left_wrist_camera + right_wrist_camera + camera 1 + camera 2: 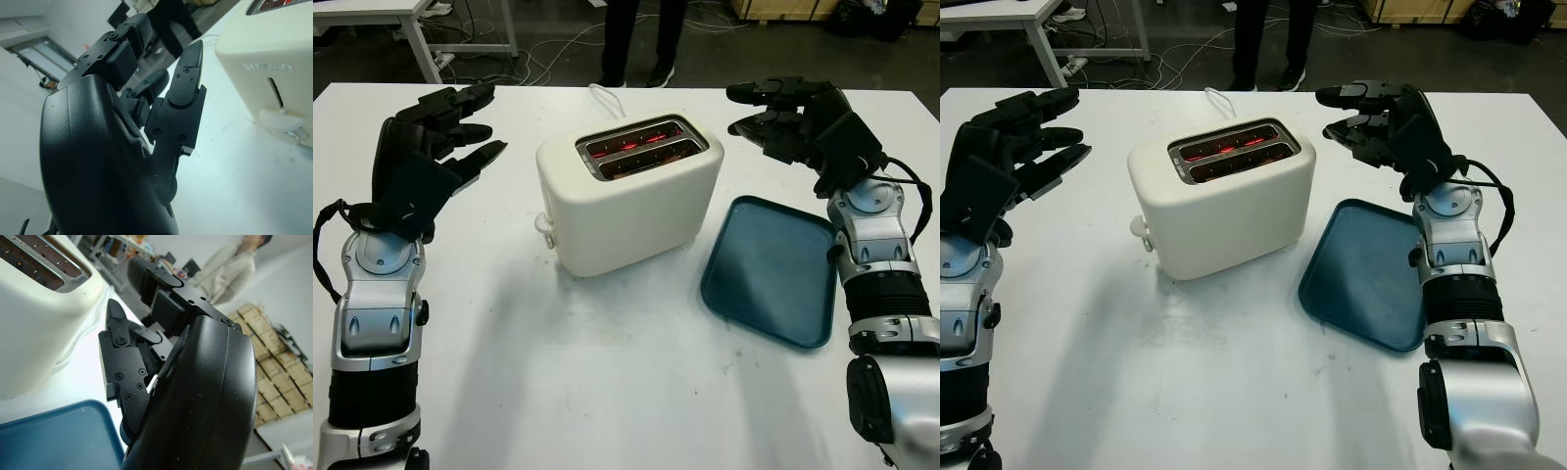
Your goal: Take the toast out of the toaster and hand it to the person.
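We observe the left hand (445,122) and right hand (783,113), both wide and empty, flanking the glowing toaster (626,191) on the bench (607,372).

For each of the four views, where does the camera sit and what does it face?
Left eye view: head, looking down at the white table, cream toaster, teal plastic tray; both arms.
Right eye view: same scene, shifted.
Left wrist view: by the open left robot hand, facing the toaster's lever side.
Right wrist view: by the open right robot hand, facing toaster, tray, a person.
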{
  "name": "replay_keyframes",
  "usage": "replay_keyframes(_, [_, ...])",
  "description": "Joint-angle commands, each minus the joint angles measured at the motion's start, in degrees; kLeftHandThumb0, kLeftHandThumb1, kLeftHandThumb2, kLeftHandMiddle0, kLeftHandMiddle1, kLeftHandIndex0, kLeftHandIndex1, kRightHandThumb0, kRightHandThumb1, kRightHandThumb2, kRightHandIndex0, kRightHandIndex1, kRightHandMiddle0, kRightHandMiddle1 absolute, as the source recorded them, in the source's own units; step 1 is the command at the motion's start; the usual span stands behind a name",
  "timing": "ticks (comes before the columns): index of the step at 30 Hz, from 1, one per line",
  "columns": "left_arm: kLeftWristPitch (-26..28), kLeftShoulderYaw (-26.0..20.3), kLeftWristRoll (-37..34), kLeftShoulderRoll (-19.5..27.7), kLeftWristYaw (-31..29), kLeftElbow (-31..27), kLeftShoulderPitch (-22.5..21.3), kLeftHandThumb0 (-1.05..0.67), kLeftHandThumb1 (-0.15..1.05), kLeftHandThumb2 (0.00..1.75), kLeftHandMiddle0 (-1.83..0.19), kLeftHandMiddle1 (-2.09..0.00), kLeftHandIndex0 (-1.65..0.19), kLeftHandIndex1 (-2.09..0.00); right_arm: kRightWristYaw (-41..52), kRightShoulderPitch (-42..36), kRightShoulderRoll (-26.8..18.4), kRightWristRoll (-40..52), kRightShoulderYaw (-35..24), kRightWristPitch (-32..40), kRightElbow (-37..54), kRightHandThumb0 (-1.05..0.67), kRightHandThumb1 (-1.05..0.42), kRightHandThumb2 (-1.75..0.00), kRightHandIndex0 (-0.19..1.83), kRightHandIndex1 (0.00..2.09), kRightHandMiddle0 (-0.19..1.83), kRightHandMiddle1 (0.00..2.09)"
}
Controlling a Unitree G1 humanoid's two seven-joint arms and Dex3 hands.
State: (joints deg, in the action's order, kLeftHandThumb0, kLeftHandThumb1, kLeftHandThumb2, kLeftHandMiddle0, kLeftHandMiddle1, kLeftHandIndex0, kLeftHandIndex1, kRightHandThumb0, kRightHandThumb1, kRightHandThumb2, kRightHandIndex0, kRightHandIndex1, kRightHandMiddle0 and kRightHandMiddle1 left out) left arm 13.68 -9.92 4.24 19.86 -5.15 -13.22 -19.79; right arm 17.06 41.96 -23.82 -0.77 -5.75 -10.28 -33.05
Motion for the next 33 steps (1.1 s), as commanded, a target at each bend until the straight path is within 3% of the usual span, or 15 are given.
replay_keyframes(1, [0.5,-0.4,-0.6,-0.2,0.1,-1.0,0.1,-0.33,0.92,0.10,-0.58,-0.57,-0.71,-0.03,-0.5,-0.2,0.1,0.0,0.1,1.2,1.0,-0.09,-0.92,-0.17,0.82,0.61,0.92,0.01])
replay_keyframes(33, [-0.4,0.0,0.2,0.2,-0.1,-0.6,0.2,-0.34,0.92,0.09,-0.58,-0.56,-0.72,-0.02,-0.1,0.3,-0.4,-0.5,0.8,2.4,1.2,-0.12,-0.92,-0.14,0.82,0.63,0.94,0.02])
